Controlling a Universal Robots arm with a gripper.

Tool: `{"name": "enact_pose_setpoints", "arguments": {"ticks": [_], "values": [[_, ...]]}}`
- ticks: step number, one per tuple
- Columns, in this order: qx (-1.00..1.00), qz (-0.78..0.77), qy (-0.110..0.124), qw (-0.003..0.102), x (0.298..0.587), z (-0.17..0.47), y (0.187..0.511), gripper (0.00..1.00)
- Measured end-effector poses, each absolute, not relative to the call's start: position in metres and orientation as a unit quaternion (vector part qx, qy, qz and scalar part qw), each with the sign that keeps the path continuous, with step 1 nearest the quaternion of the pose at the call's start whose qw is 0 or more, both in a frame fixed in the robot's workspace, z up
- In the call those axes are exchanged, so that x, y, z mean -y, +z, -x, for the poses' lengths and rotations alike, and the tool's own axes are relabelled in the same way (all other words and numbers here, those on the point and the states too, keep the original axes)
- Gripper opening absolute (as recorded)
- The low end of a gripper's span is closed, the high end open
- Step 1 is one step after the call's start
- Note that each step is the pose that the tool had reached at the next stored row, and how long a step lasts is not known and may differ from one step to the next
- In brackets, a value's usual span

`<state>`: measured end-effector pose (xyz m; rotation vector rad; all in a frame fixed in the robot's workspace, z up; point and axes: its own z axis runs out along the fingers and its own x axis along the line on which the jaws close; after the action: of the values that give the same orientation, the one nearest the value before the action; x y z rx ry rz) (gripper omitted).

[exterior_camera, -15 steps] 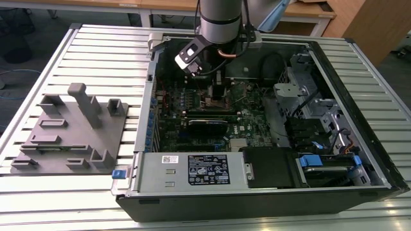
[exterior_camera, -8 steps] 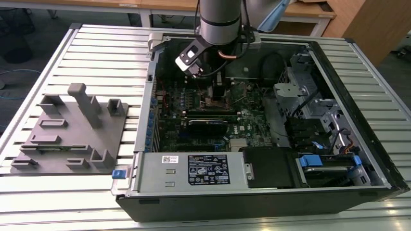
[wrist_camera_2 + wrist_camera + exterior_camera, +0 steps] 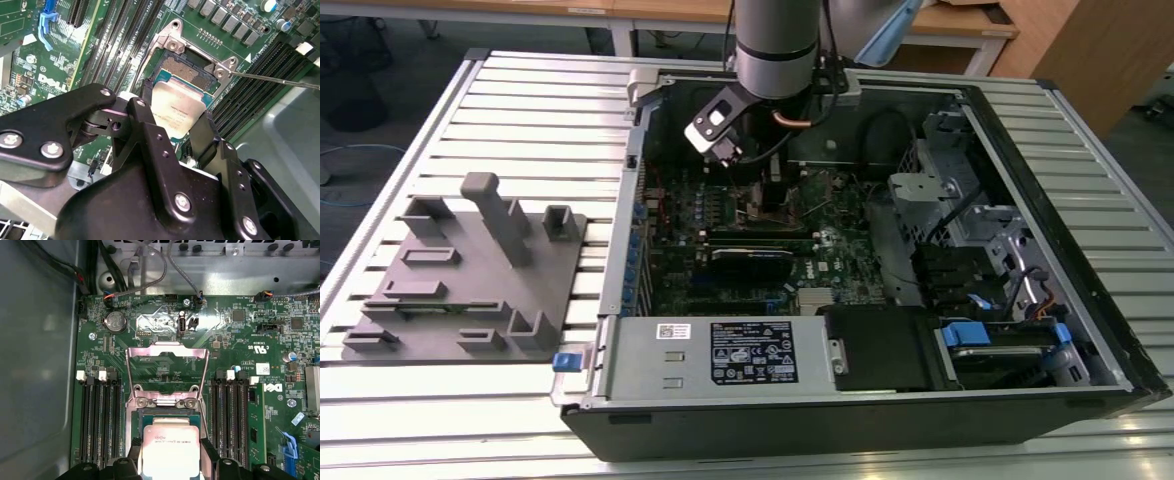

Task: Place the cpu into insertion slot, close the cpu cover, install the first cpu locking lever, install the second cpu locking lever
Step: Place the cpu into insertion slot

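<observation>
**Chip gripped over its socket, cover open**

The arm (image 3: 781, 40) reaches straight down into an open computer case (image 3: 854, 425) that rests on a slatted metal table (image 3: 520, 100). Towards the exterior view's left, a grey tray (image 3: 454, 320) of moulded holders sits on the same table, well apart from the work.

Up close, in the second wrist view, the gripper (image 3: 176, 114) is about half open. Its two black fingers (image 3: 150, 135) press on opposite edges of the cpu (image 3: 170, 442), so it has the chip clamped between them. The chip's silvery top faces up. It sits over the near part of the insertion slot (image 3: 186, 70) and hides most of it. A strip of the slot's fine contacts is bare beyond the chip's far edge. I cannot tell whether the chip is already resting in the slot or hangs just above it.

The cpu cover (image 3: 166, 346) is swung open, hinged at the slot's edge away from the gripper. The green board (image 3: 240, 340) shows through its big square cut-out. A thin metal rod (image 3: 275, 80) runs out from one corner of the socket bracket, over the long black memory slots (image 3: 100, 420) that flank the socket on both sides. A round coin battery (image 3: 115, 321) sits on the board beyond the cover.
</observation>
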<state>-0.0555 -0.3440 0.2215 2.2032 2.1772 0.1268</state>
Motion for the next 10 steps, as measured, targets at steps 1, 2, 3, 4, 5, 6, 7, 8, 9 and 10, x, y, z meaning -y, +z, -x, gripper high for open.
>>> {"name": "enact_pose_setpoints", "arguments": {"ticks": [1, 2, 3, 4, 5, 6, 7, 8, 9, 10], "values": [[-0.702, -0.711, 0.041, 0.021, 0.3440, 0.0555, 0.2215, 0.54], [-0.702, -0.711, 0.041, 0.021, 0.3439, 0.0555, 0.2208, 0.54], [-0.702, -0.711, 0.041, 0.021, 0.3439, 0.0555, 0.2199, 0.54], [-0.702, -0.711, 0.041, 0.021, 0.3440, 0.0555, 0.2189, 0.54], [-0.702, -0.711, 0.041, 0.021, 0.3440, 0.0555, 0.2177, 0.54], [-0.702, -0.711, 0.041, 0.021, 0.3440, 0.0555, 0.2165, 0.54], [-0.702, -0.710, 0.041, 0.021, 0.3440, 0.0555, 0.2155, 0.54], [-0.702, -0.711, 0.041, 0.021, 0.3440, 0.0556, 0.2146, 0.54], [-0.702, -0.711, 0.041, 0.021, 0.3440, 0.0558, 0.2139, 0.54], [-0.702, -0.711, 0.041, 0.021, 0.3440, 0.0559, 0.2131, 0.54]]}}
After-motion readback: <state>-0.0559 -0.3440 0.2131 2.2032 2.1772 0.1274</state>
